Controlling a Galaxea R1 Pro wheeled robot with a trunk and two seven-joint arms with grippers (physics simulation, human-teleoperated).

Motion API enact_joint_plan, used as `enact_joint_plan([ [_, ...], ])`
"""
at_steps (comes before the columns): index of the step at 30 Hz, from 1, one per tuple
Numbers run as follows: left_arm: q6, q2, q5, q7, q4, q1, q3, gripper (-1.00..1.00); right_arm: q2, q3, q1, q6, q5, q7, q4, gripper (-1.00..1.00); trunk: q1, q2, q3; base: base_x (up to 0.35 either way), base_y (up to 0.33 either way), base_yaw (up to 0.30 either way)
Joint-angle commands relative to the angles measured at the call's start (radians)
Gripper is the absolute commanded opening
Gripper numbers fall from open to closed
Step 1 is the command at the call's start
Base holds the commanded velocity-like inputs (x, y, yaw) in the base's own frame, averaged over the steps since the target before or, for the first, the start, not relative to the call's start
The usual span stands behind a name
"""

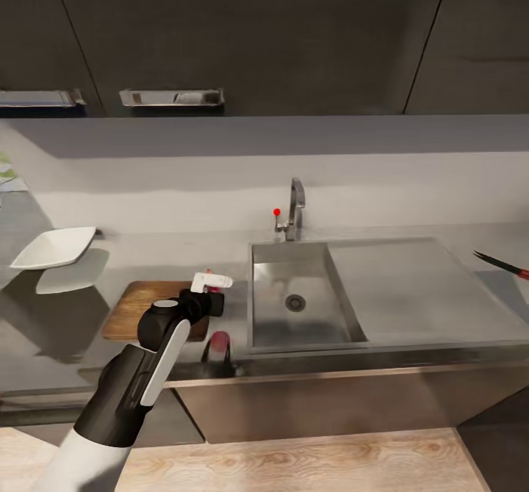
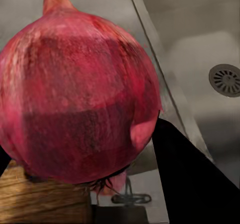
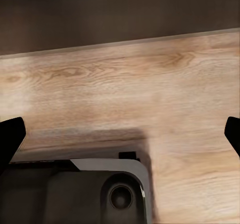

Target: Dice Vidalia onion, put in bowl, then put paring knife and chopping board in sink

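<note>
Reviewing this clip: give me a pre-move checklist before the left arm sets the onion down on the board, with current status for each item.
1. Vidalia onion held in left gripper: ok, it sits between the fingers in the left wrist view.
2. Onion out of the sink: ok, basin shows just the drain.
3. Chopping board free to receive it: ok, bare wood visible.
4. Gripper over the board: not yet, just past its sink-side end.
5. Paring knife reachable: cannot tell; it lies at the far right.
6. Right gripper clear: ok, open, facing the floor.
</note>
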Motion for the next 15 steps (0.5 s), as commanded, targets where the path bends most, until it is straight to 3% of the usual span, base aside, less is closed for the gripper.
enact_joint_plan([
  [1,0.004,0.000,0.008,0.008,-0.001,-0.001,-0.001,-1.00,-0.001,0.006,0.000,-0.002,-0.011,0.003,-0.002,1.00,0.001,-0.002,-0.002,0.000,0.306,0.000],
  [15,0.004,0.000,0.008,0.008,0.001,-0.001,-0.001,-1.00,-0.001,0.006,0.000,-0.002,-0.011,0.003,-0.002,1.00,0.001,-0.002,-0.002,0.000,0.306,0.000],
])
